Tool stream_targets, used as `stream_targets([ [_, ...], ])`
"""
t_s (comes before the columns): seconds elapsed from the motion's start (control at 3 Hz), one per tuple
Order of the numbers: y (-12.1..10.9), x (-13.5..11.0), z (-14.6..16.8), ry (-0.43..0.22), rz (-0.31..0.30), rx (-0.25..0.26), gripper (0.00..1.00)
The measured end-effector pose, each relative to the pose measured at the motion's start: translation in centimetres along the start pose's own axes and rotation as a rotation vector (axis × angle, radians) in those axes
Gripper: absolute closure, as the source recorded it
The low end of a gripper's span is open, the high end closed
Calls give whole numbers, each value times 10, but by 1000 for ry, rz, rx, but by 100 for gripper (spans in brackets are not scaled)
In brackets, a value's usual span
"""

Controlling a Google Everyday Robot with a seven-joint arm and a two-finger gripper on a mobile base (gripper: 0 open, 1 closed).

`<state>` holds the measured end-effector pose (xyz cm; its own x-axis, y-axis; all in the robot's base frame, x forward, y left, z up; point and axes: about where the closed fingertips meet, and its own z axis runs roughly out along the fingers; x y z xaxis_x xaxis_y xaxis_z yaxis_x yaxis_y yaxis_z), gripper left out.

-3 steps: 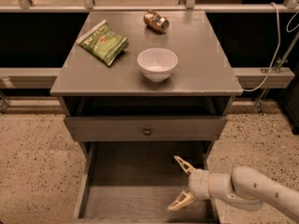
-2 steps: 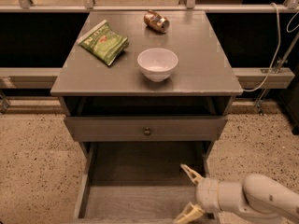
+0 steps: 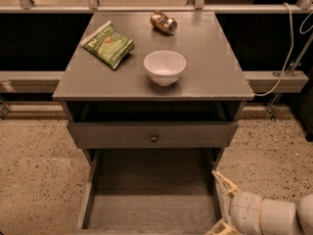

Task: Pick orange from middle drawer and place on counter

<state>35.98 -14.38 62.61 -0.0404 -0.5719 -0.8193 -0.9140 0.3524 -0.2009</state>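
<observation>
The middle drawer [image 3: 146, 209] is pulled out at the bottom of the view, and the part of its grey floor that shows is bare. No orange is in view. The counter [image 3: 210, 58] is the flat grey top of the cabinet. My gripper [image 3: 219, 204] is at the lower right, by the drawer's right wall, with its pale fingers [image 3: 221, 181] spread open and nothing between them. The lower finger is partly cut off by the frame's bottom edge.
On the counter stand a white bowl [image 3: 165, 66], a green chip bag [image 3: 108, 43] at the left and a brownish can [image 3: 163, 22] lying at the back. A closed drawer front with a round knob [image 3: 153, 137] sits above the open drawer. A white cable [image 3: 288, 43] hangs at the right.
My gripper has moved up and to the right, from over the drawer floor to its right wall near the frame's corner. It has stayed open and empty.
</observation>
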Motion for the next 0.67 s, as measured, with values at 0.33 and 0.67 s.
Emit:
stream_targets([
  [0.33, 0, 0, 0, 0, 0, 0, 0],
  [0.67, -26, -27, -43, 64, -96, 10, 0],
])
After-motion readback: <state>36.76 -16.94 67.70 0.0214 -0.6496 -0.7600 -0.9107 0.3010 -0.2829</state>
